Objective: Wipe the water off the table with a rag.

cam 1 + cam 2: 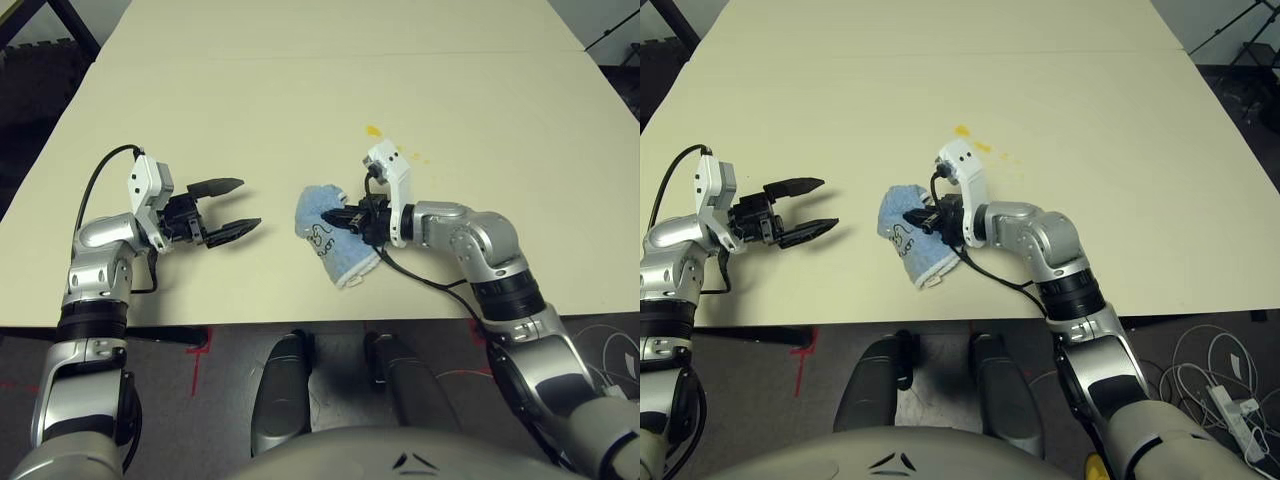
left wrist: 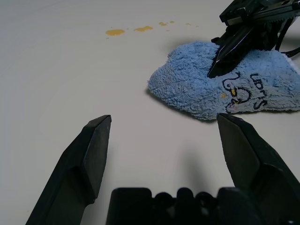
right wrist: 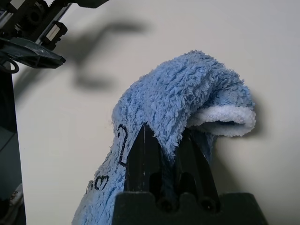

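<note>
1. Right gripper (image 1: 345, 217) clamped tight on the rag (image 1: 325, 232), with a fold of blue cloth pinched between the two black fingers, so the cloth can be pushed around like a mop.
2. Rag low on the table (image 1: 300, 90), near the front edge, mostly at 9 o'clock from the right wrist; loose end drooping toward 6 o'clock.
3. Water (image 1: 373, 131) at about 1 o'clock from the rag, close by but not touching: one yellow blob plus tiny drops trailing toward 3 o'clock.
4. Spill not wiped yet, from the look of it; probably a short push up toward 1 o'clock needed next.
5. Left gripper (image 1: 238, 208) spread wide and holding nothing, parked at 9 o'clock from the rag, pointing at it, out of the way.
</note>
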